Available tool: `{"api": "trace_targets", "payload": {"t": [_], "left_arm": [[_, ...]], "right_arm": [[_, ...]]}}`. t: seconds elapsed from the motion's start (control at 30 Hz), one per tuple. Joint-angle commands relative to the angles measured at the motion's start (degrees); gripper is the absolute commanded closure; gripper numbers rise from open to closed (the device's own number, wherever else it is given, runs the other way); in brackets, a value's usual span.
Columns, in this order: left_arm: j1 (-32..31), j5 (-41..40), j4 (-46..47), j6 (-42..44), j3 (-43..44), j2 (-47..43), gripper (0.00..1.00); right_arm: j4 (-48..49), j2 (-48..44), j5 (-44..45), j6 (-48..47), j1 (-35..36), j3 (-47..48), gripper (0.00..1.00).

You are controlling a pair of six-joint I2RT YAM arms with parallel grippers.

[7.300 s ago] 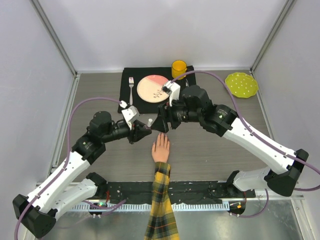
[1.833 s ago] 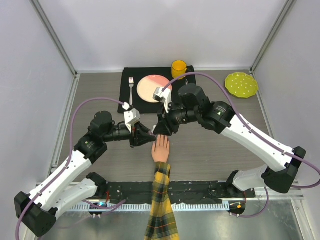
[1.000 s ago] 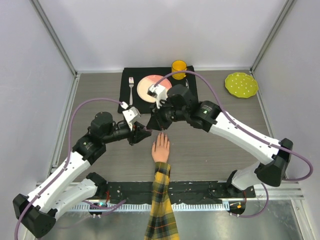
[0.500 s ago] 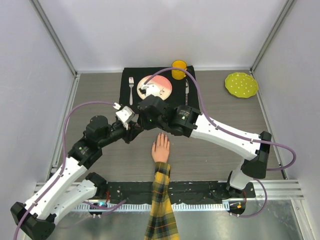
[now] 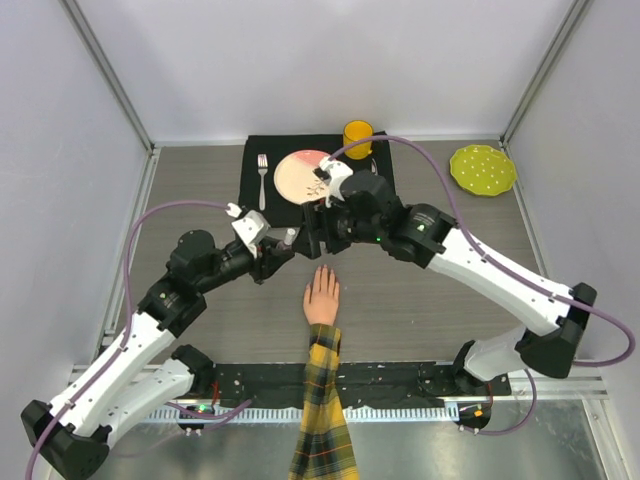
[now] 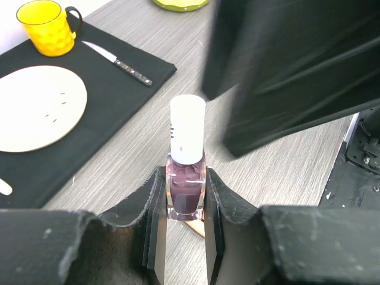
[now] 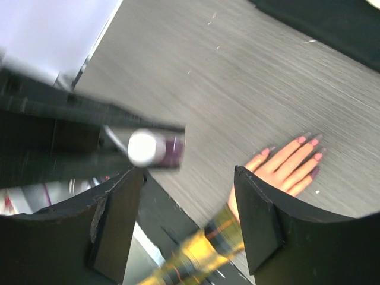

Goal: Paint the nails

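The mannequin hand [image 5: 322, 296] lies palm down mid-table, its plaid sleeve [image 5: 322, 420] running to the near edge. In the right wrist view the nails [image 7: 301, 140] look pink. My left gripper [image 5: 279, 254] is shut on the purple polish bottle [image 6: 186, 191], held upright just left of the fingertips, with the white cap [image 6: 187, 135] on it. My right gripper [image 5: 312, 236] hovers beside and above the bottle [image 7: 172, 149], jaws open and empty [image 7: 187, 175]. Its black body [image 6: 285, 71] blurs across the left wrist view.
A black placemat [image 5: 380, 185] at the back holds a pale plate [image 5: 296, 175], a fork [image 5: 263, 178], a knife [image 6: 117, 62] and a yellow mug [image 5: 358, 136]. A lime-green dish [image 5: 483, 169] sits back right. A black rail [image 5: 400, 380] runs along the near edge.
My right gripper was shut over the bottle top; it has opened, let go of the cap and drawn back to the right. The left gripper still holds the bottle.
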Motion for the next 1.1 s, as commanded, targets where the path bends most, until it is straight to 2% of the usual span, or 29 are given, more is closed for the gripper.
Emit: {"api": "trace_targets", "payload": {"t": [0.0, 0.17, 0.27, 0.3, 0.4, 0.43, 0.47, 0.63, 0.77, 0.87, 1.07], "left_arm": [[0.6, 4.5, 3.9, -0.8, 2.1, 1.2, 1.00], [0.6, 19.9, 5.6, -3.4, 3.1, 4.5, 1.00], [0.6, 24.8, 6.0, -4.7, 3.5, 6.0, 1.00], [0.6, 26.1, 6.2, -5.0, 3.7, 6.1, 1.00], [0.6, 26.5, 6.3, -5.2, 3.6, 6.3, 1.00], [0.6, 26.5, 6.2, -5.2, 3.5, 6.1, 1.00], [0.6, 26.6, 6.4, -5.2, 3.5, 6.0, 1.00], [0.6, 27.1, 6.5, -5.3, 3.5, 6.1, 1.00], [0.6, 27.6, 6.5, -5.3, 3.6, 6.2, 1.00], [0.6, 28.1, 6.5, -5.4, 3.6, 6.3, 1.00], [0.6, 28.7, 6.3, -5.5, 3.7, 6.1, 1.00]], "right_arm": [[0.8, -7.1, -14.0, -10.7, -1.3, -1.9, 0.31], [-0.7, -8.9, -21.1, -18.5, -1.8, -2.8, 0.34], [-2.4, -8.3, -21.5, -21.0, -1.9, -1.9, 0.38], [-3.0, -7.9, -20.9, -21.7, -1.9, -1.4, 0.44], [-5.5, -6.0, -16.9, -22.5, -1.9, 0.9, 0.60], [-6.2, -5.2, -16.0, -22.7, -1.9, 2.0, 0.61], [-7.3, -4.9, -15.3, -22.9, -1.9, 2.4, 0.61], [-7.6, -4.4, -16.4, -23.6, -1.9, 2.6, 0.51], [-7.3, -3.9, -17.9, -24.1, -1.9, 3.1, 0.49], [-7.4, -3.0, -20.0, -25.0, -1.9, 3.9, 0.50], [-7.8, -1.0, -23.7, -26.8, -1.9, 5.3, 0.64]]}}
